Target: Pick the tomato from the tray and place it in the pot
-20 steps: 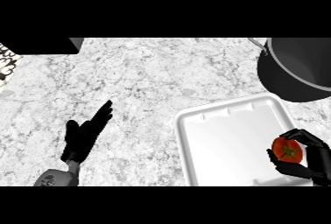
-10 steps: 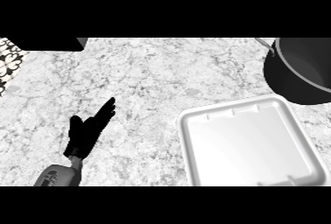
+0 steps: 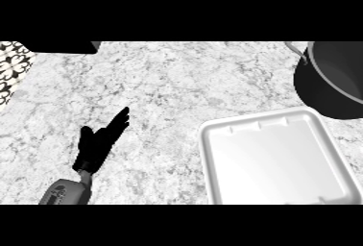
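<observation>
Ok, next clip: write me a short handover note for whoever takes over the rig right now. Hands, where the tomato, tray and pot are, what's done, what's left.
Left hand: open, fingers straight, resting over the counter at lower left, holding nothing.
Right hand: not in view.
Tray: white, lower right on the counter, nothing visible in it.
Pot: dark, upper right, just beyond the tray's far corner, partly cut off by the edge; the part of its inside that shows has no tomato.
Tomato: not visible anywhere in this view.
Done: the tomato is off the tray.
Left: it cannot be confirmed in the pot; locate the right hand and tomato, then finish the placement.
</observation>
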Action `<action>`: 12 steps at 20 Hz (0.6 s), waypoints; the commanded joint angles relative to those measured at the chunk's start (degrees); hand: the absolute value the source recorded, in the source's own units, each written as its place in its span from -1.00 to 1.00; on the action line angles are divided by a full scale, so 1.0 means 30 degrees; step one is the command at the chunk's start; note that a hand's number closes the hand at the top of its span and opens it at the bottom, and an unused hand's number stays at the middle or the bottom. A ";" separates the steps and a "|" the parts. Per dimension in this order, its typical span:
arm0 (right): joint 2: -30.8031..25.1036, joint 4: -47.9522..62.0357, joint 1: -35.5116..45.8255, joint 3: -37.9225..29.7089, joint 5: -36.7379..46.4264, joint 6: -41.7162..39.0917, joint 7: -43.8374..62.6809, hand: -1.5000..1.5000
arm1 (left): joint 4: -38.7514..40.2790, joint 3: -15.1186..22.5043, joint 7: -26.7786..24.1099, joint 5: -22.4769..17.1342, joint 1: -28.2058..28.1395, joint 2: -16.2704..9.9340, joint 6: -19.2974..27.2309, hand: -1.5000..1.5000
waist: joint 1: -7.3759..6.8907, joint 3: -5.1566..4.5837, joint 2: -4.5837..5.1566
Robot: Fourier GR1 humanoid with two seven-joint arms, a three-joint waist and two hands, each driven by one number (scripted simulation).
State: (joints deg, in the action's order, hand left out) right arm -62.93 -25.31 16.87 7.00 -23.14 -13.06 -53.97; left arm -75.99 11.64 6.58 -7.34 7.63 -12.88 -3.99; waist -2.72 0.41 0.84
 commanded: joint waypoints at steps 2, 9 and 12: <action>-0.1023 0.2004 0.3340 0.0304 0.1742 -0.0741 -0.0169 1.00 | 0.0314 -0.0045 -0.0315 0.0357 0.0379 0.0148 0.0077 0.00 | -0.0196 -0.0033 0.0031; -0.0248 0.2029 0.7805 0.2166 0.4925 0.0376 0.2600 1.00 | -0.0427 0.0252 0.0625 0.0519 0.0179 0.0589 0.0260 0.00 | -0.0169 -0.0092 -0.0046; 0.1640 0.2302 0.9240 0.2867 0.6205 0.1727 0.3428 1.00 | 0.0337 -0.0133 0.0459 0.0588 0.0562 0.0372 0.0053 0.00 | -0.0049 -0.0103 -0.0023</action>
State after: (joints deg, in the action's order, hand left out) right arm -61.91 -18.76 38.75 13.07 -9.12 -11.08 -47.09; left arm -76.33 11.60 8.16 -6.24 8.96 -11.87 -3.91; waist -3.20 0.16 0.79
